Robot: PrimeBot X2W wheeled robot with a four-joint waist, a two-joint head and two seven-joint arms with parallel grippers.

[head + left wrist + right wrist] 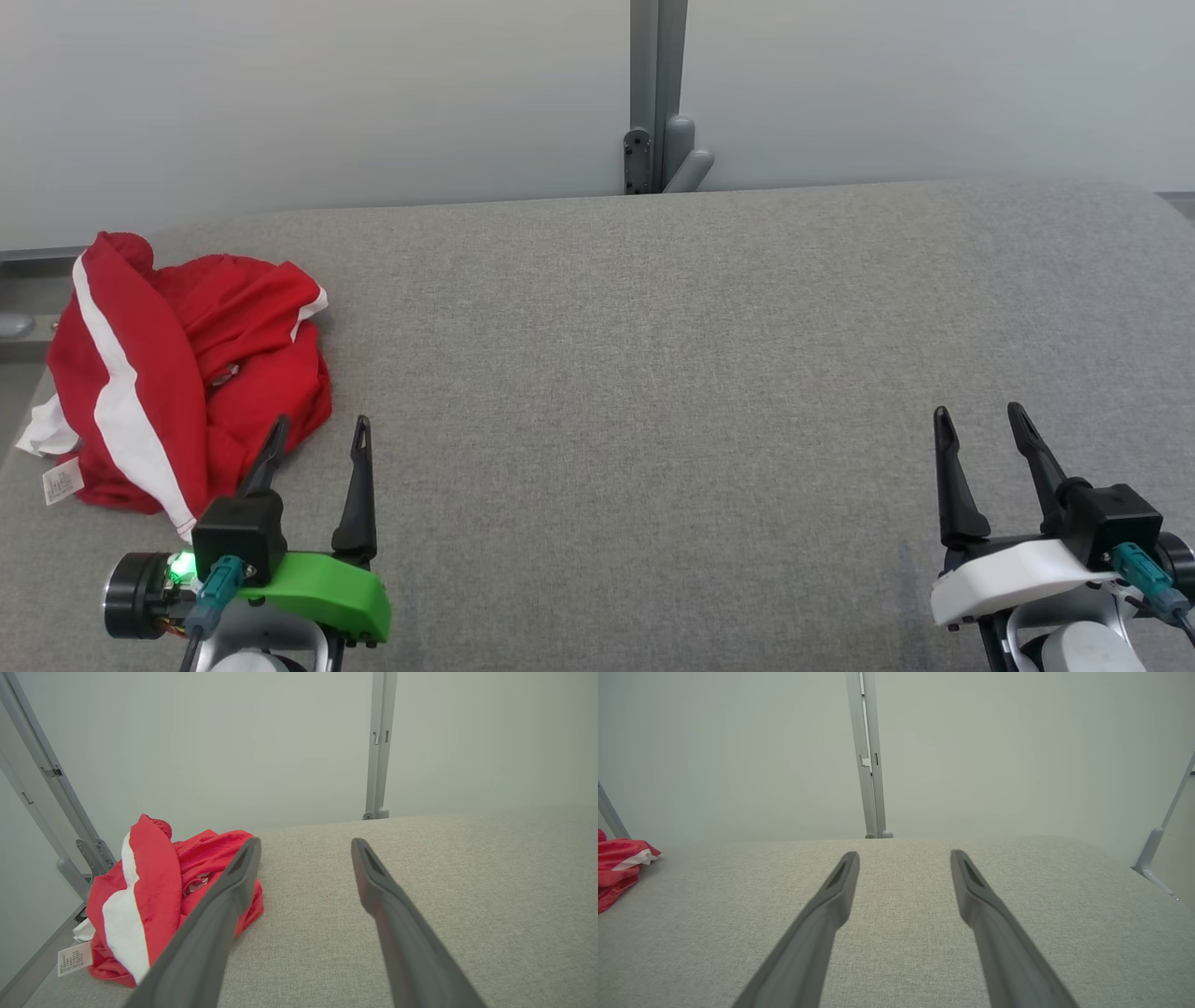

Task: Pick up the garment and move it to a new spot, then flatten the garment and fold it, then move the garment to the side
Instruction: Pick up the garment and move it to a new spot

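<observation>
Green-cased left gripper [321, 425]: nearest item, low at the left. Its jaws stand wide apart with nothing between them. In the head view its outer finger overlaps the near edge of the garment [205, 373]; whether it touches cannot be told.
White-cased right gripper [978, 413]: equally near, low at the right. Its jaws are likewise apart and empty, over bare cloth and well apart from the garment.
Grey padded surface [653, 373]: woven cover running from the grippers to the back edge.
Garment, position: red, crumpled in a heap at the far-left edge of the padded surface, just ahead of the left gripper.
White stripe [121, 401]: runs down the heap's left side.
Label [62, 481]: small white tag at the heap's lower left.
Metal post [656, 93]: upright behind the back edge, against a pale wall [280, 93].
Progress: judged to be at the very start, with the garment not yet picked up.
Remaining: lift and relocate, flatten, fold, set aside.
</observation>
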